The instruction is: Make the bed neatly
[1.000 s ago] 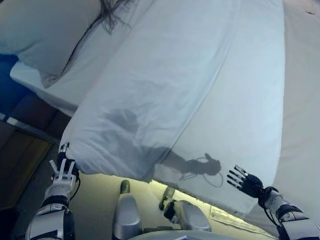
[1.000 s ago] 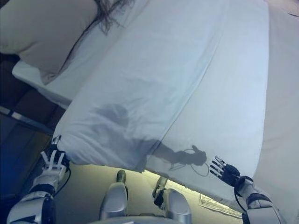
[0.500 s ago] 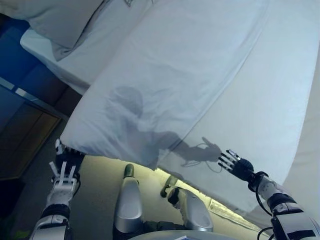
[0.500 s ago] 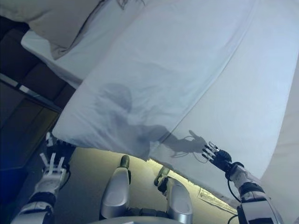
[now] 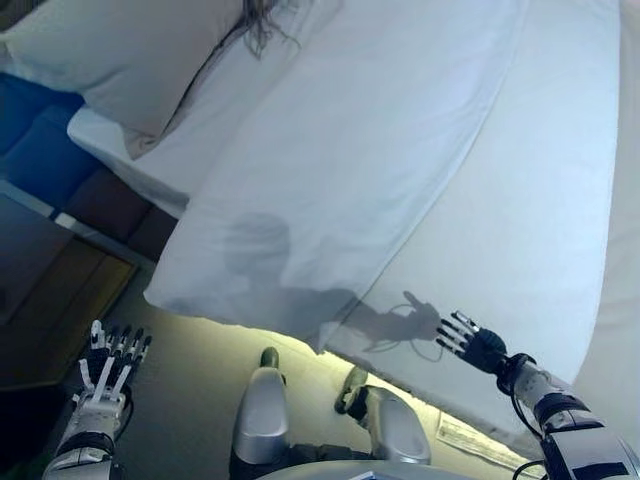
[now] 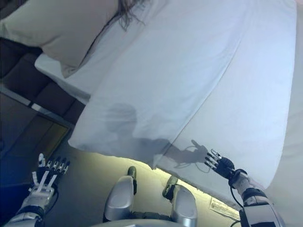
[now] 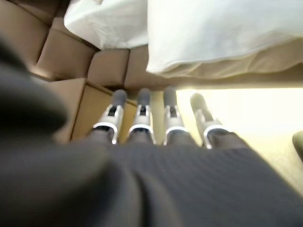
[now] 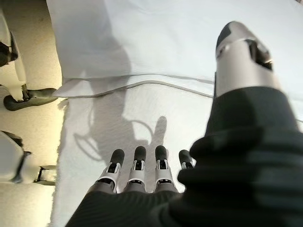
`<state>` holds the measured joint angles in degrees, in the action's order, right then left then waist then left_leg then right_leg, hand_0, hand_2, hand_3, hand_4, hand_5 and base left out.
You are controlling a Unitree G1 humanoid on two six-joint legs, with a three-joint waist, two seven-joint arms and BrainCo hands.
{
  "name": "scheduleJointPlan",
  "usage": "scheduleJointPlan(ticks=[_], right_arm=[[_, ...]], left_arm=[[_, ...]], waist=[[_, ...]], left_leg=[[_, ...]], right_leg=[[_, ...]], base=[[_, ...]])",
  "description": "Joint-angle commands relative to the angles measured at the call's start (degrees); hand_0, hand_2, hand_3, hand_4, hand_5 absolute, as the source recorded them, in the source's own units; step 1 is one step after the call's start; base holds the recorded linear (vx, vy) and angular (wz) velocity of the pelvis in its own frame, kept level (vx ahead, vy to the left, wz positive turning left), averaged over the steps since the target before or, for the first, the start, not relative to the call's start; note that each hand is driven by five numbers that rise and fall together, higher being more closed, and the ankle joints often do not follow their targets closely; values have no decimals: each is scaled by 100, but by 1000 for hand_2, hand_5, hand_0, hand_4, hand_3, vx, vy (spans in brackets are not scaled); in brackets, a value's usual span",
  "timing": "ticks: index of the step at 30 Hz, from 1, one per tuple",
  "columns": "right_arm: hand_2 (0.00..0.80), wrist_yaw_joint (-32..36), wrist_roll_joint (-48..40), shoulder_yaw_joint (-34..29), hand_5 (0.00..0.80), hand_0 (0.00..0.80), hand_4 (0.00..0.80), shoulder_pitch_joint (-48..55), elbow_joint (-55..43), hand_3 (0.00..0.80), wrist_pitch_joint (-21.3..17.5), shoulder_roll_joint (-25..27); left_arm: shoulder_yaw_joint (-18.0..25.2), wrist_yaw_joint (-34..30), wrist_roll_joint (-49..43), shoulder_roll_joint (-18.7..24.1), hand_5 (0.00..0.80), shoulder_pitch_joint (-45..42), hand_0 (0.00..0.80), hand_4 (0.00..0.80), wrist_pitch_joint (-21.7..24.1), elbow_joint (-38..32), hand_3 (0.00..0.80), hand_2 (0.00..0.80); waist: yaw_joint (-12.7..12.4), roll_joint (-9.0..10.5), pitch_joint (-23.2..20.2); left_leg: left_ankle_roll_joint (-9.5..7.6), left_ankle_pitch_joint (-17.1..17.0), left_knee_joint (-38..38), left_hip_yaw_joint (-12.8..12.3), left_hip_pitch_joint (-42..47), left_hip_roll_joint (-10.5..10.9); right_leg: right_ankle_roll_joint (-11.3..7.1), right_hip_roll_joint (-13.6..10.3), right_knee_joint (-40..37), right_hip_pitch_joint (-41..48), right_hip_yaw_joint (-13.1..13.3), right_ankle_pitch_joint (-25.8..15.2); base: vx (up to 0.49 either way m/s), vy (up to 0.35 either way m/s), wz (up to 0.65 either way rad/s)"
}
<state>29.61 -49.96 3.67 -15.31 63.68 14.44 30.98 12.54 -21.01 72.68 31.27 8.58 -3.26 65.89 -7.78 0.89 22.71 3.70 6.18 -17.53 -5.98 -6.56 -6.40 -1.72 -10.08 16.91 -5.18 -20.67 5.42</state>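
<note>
Duvet (image 5: 400, 170) lies spread across the bed with a diagonal fold left to smooth; pillow (image 5: 110, 60) sits at the head. Left hand (image 5: 105, 365) and right hand (image 5: 470, 345) hover open, empty.

Duvet (image 5: 400, 170): white, lying spread across the bed, near-left corner hanging over the mattress edge, one long crease running diagonally. Pillow (image 5: 120, 60): off-white, lying at far left on the sheet (image 5: 130, 150).
</note>
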Motion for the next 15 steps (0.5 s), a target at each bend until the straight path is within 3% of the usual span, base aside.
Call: scheduleJointPlan(ticks=[1, 8, 10, 15], right_arm=[[0, 201, 142, -141, 0, 0, 0, 13, 39, 0, -62, 174], [0, 242, 228, -348, 0, 0, 0, 262, 31, 0, 12, 122], [0, 177, 201, -427, 0, 0, 0, 376, 2, 0, 33, 91], [0, 213, 277, -682, 0, 0, 0, 667, 108, 0, -20, 47]], left_arm=[[3, 170, -258, 68, 0, -129, 0, 0, -15, 275, 0, 0], [74, 141, -438, -191, 0, -212, 0, 0, 289, 345, 0, 0], [-9, -48, -657, -319, 0, -269, 0, 0, 604, 129, 0, 0], [-320, -556, -351, -614, 0, -371, 0, 0, 759, -780, 0, 0]], waist=[[35, 125, -409], [165, 141, -813], [185, 146, -919], [230, 133, -1000]], left_leg=[[167, -50, -110, 159, 16, -158], [195, -211, 396, 32, 359, -133], [203, -235, 507, 7, 444, -123], [238, -165, 425, -29, 492, -122]], right_leg=[[-614, -485, -238, 320, 231, -223], [-664, -412, -714, 580, 293, -367], [-667, -393, -817, 644, 314, -397], [-638, -359, -849, 719, 367, -361]], base=[[75, -28, -5], [81, -27, -11], [90, -31, -7], [68, -9, -5]])
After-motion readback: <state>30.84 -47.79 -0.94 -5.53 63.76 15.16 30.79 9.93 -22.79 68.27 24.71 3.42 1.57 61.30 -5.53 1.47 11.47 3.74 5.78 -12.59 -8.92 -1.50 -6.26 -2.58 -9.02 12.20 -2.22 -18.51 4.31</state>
